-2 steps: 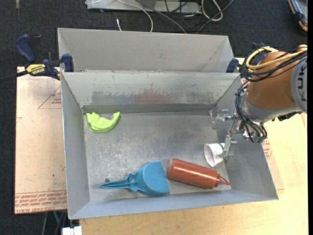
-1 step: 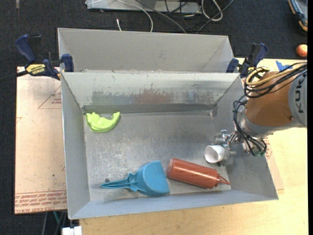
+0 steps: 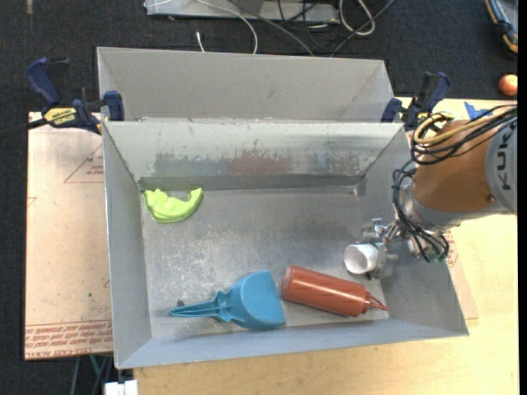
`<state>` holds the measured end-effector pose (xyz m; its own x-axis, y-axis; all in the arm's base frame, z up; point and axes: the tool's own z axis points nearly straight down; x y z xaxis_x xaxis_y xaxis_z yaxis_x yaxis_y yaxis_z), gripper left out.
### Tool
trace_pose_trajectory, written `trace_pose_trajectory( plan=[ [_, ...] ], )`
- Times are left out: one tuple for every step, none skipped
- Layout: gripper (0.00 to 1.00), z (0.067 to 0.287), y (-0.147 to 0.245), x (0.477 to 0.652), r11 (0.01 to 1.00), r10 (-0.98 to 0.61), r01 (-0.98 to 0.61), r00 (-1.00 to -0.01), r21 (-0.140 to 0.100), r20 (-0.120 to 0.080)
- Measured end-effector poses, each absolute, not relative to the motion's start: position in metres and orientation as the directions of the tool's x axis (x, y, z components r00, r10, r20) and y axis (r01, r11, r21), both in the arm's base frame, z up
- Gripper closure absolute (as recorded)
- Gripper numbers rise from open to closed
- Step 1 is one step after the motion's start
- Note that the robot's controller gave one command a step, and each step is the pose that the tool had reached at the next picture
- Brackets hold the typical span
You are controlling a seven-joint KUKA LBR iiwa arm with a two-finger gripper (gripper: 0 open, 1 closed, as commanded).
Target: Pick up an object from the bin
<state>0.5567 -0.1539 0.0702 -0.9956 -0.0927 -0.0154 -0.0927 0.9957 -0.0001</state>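
The gripper hangs low just on the far side of the nozzle end of a red-brown squeeze bottle, and whether it is open or closed cannot be told; a pale round shape at its tip may be its own part or a loose thing. A grab here could slip off the tapering nozzle or roll the smooth, round body, which lies on its side along the bin's near wall. Beside the bottle's base lies a blue funnel-like scoop, and well beyond it a green curved piece.
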Motion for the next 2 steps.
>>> trace_pose_trajectory(
  plan=[
    [1.00, 0.167, -0.142, 0.557, 0.995, -0.096, -0.096, -0.995, -0.003, -0.026],
    [1.00, 0.233, -0.149, 0.548, 0.990, -0.140, -0.140, -0.990, 0.000, -0.014]
  ],
)
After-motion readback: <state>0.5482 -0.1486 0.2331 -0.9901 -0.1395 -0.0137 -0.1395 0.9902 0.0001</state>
